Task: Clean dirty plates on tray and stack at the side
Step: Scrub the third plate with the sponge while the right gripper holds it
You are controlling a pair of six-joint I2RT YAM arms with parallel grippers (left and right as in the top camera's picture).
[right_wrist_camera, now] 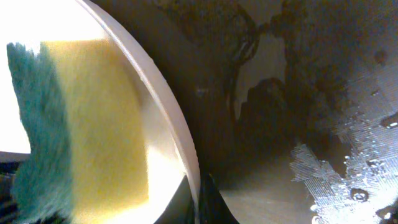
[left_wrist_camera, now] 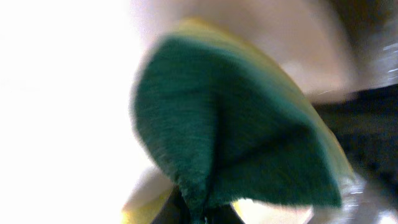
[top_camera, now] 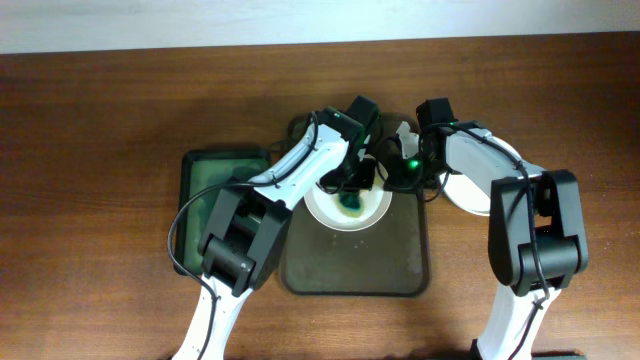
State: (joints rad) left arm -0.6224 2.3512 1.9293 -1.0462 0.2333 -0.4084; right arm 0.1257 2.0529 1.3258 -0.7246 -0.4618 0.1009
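Currently, the wiping step is in hand.

Overhead view: the dirty plate (top_camera: 328,213) lies on the tray (top_camera: 355,265), toward the tray's 12 o'clock end. The teal sponge (top_camera: 352,203) shows at the plate's centre. The left fingers (top_camera: 362,182) hang over the plate at about 12 o'clock of the sponge. The right fingers (top_camera: 398,170) sit at the plate's rim near 2 o'clock. A second plate (top_camera: 470,195) rests on the worktop (top_camera: 100,150) off the tray's 3 o'clock side, partly under the right arm. A small green tray (top_camera: 205,170) lies off the 9 o'clock side.

Left wrist view: the sponge (left_wrist_camera: 230,137), green face outward with a yellow edge, fills the frame and is blurred. It folds to a point at 6 o'clock, which reads as the left fingers pinching it. The plate shows only as white glare.

Right wrist view: the plate's rim (right_wrist_camera: 155,106) runs diagonally, with the sponge (right_wrist_camera: 93,124) on the plate at 9 o'clock. A dark finger meets the rim at 6 o'clock, so the right fingers appear clamped on the rim. The wet tray floor (right_wrist_camera: 348,155) lies at 3 o'clock.

Next move: carry the sponge to the green tray while the rim is held steady. Expect the wet plate to slide.
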